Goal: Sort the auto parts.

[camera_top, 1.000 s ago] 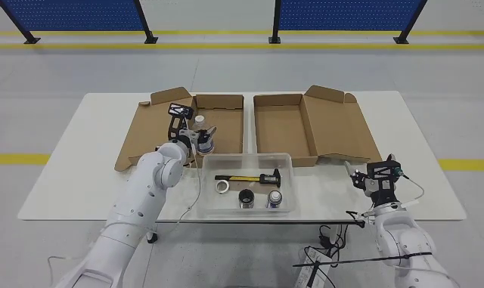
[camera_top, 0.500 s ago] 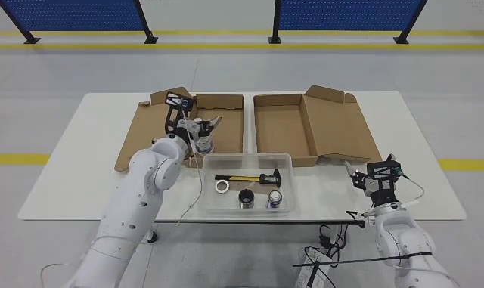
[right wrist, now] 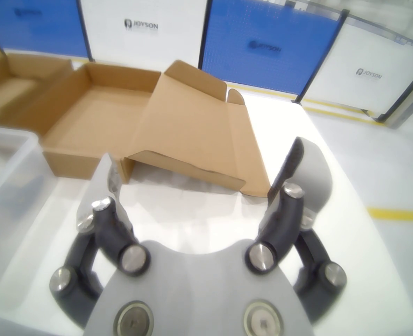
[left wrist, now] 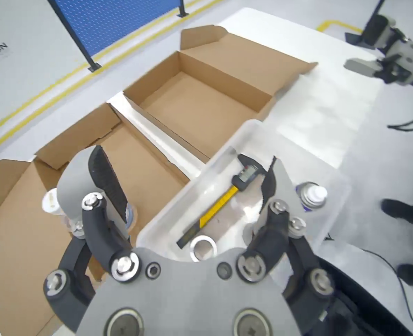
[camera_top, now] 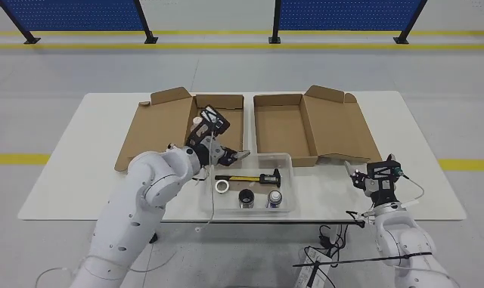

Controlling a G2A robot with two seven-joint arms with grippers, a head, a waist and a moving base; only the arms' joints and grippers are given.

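Note:
A clear bin (camera_top: pixel 290 184) at the table's front holds a yellow-and-black caliper (camera_top: pixel 249 178), a white ring (camera_top: pixel 221 186) and two cans (camera_top: pixel 274 199). My left gripper (camera_top: pixel 231 153) hangs open and empty over the bin's edge nearest the left cardboard box (camera_top: pixel 231 129). The left wrist view has the caliper (left wrist: pixel 227 197), the ring (left wrist: pixel 203 248) and one can (left wrist: pixel 313 194) beyond the left gripper (left wrist: pixel 183 162). A white-capped part (left wrist: pixel 50 204) stands in the left box. My right gripper (camera_top: pixel 370 176) rests open and empty over the table's right front.
The right cardboard box (camera_top: pixel 280 129) lies open with nothing in it, its lid flap (right wrist: pixel 199 134) spread toward the right gripper (right wrist: pixel 203 155). Bare white table (camera_top: pixel 423 137) lies to the right of the boxes. Blue fence panels stand behind the table.
My left gripper has swung from above the left box rightward and toward the front, and now sits over the bin's edge. The right arm has not moved.

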